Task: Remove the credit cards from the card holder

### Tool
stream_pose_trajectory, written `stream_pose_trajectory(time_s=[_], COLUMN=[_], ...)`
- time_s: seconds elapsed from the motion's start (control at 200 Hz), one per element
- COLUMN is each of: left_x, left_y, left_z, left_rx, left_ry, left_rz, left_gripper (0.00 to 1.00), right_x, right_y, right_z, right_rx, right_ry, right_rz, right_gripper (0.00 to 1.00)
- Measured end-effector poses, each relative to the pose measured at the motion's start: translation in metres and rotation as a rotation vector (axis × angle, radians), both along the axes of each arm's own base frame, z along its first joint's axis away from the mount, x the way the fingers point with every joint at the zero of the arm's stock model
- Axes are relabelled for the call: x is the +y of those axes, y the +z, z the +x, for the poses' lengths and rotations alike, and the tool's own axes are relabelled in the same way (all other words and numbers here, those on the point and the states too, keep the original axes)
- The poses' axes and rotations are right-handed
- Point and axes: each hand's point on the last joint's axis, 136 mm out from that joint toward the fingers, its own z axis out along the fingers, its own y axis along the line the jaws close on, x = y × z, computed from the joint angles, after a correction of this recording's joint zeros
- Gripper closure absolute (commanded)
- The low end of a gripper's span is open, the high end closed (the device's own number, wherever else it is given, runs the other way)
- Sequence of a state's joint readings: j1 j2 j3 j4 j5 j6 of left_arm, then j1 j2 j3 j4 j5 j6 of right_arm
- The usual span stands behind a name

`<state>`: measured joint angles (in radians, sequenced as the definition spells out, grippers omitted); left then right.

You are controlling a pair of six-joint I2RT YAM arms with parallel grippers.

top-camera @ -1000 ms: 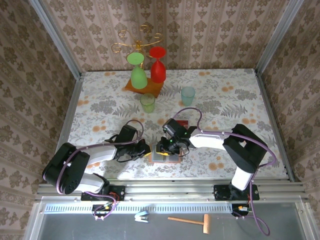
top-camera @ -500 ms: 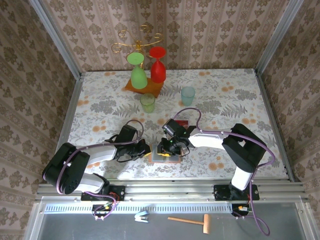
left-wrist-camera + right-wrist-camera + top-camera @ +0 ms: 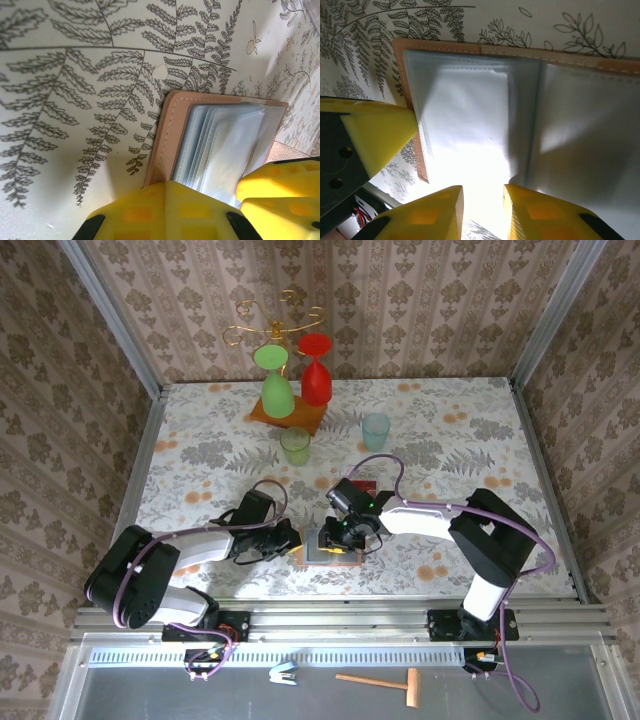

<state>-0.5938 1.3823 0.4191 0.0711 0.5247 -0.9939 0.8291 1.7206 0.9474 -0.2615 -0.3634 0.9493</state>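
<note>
**Card holder: condition and position**

The card holder (image 3: 330,552) lies opened flat on the floral worktop (image 3: 450,440), in the lower centre of the top view, between the two hands. In the wrist views its outer cover shows as a tan, leather-like border with pale stitching and rounded corners (image 3: 167,135). Inside it is grey-blue, with several overlapping translucent sleeves fanned across both halves (image 3: 520,100). A vertical fold separates the two halves.

The left hand (image 3: 291,540) is closed. Its yellow fingers meet at the bottom of the left wrist view (image 3: 165,200), overlapping the holder's near edge. In the right wrist view its tip (image 3: 405,129) sits against the tan border at frame left.

The right hand (image 3: 336,534) is over the holder's inner face. Its fingers stand a narrow gap apart (image 3: 482,192), with the bright sleeve surface and a bit of the floral worktop visible between them.

The credit cards (image 3: 362,485) appear as a small red and dark patch on the worktop just above the right hand in the top view, partly hidden by the arm.
</note>
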Motion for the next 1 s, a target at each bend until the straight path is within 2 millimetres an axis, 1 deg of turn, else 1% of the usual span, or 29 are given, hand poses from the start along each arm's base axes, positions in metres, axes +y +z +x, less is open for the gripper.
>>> stream_pose_trajectory(time_s=[0.265, 0.55, 0.7, 0.815, 1.0], left_x=[0.000, 0.001, 0.001, 0.001, 0.001], left_y=[0.000, -0.001, -0.001, -0.001, -0.001], left_z=[-0.001, -0.001, -0.002, -0.002, -0.002], left_rx=[0.003, 0.008, 0.007, 0.007, 0.007], left_ry=[0.000, 0.000, -0.002, -0.002, -0.002], left_rz=[0.002, 0.005, 0.007, 0.007, 0.007], left_gripper=[0.96, 0.95, 0.95, 0.95, 0.95], right_x=[-0.005, -0.014, -0.015, -0.010, 0.007], right_y=[0.005, -0.003, -0.004, -0.002, 0.011], right_z=[0.002, -0.001, -0.001, 0.000, 0.004], right_rx=[-0.019, -0.003, -0.002, -0.009, -0.027], right_ry=[-0.007, -0.017, -0.019, -0.013, 0.004], right_rz=[0.000, -0.018, -0.017, 0.011, 0.110], right_gripper=[0.73, 0.73, 0.79, 0.81, 0.80])
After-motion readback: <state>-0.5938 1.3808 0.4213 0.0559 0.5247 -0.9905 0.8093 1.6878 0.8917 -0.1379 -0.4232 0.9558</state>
